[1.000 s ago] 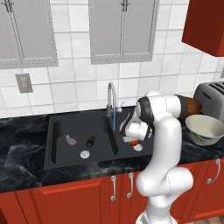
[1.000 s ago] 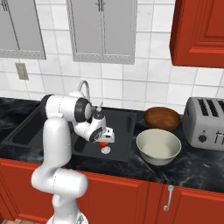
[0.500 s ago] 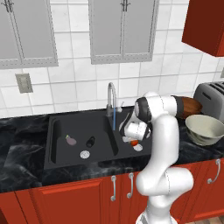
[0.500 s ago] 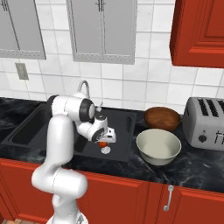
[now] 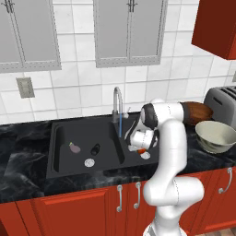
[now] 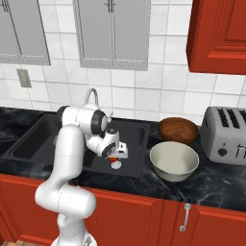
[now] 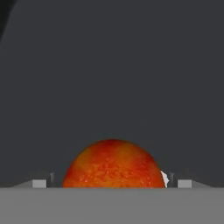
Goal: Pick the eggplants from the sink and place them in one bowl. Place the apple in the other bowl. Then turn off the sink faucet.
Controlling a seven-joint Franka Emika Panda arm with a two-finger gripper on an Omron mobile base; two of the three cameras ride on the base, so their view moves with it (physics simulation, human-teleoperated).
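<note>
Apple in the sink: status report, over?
Gripper open, straddling apple in right basin. Not gripped yet. Eggplants wait in left basin. Nothing blocking.

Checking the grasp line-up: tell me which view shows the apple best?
The hand view: the apple sits large and centred between the open fingertips. In the left base view and right base view it is a small red patch under the gripper.

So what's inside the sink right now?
The left basin of the sink holds the two eggplants beside a silver drain. In the right basin, the apple sits between the open gripper. The hand covers part of that basin's floor.
</note>
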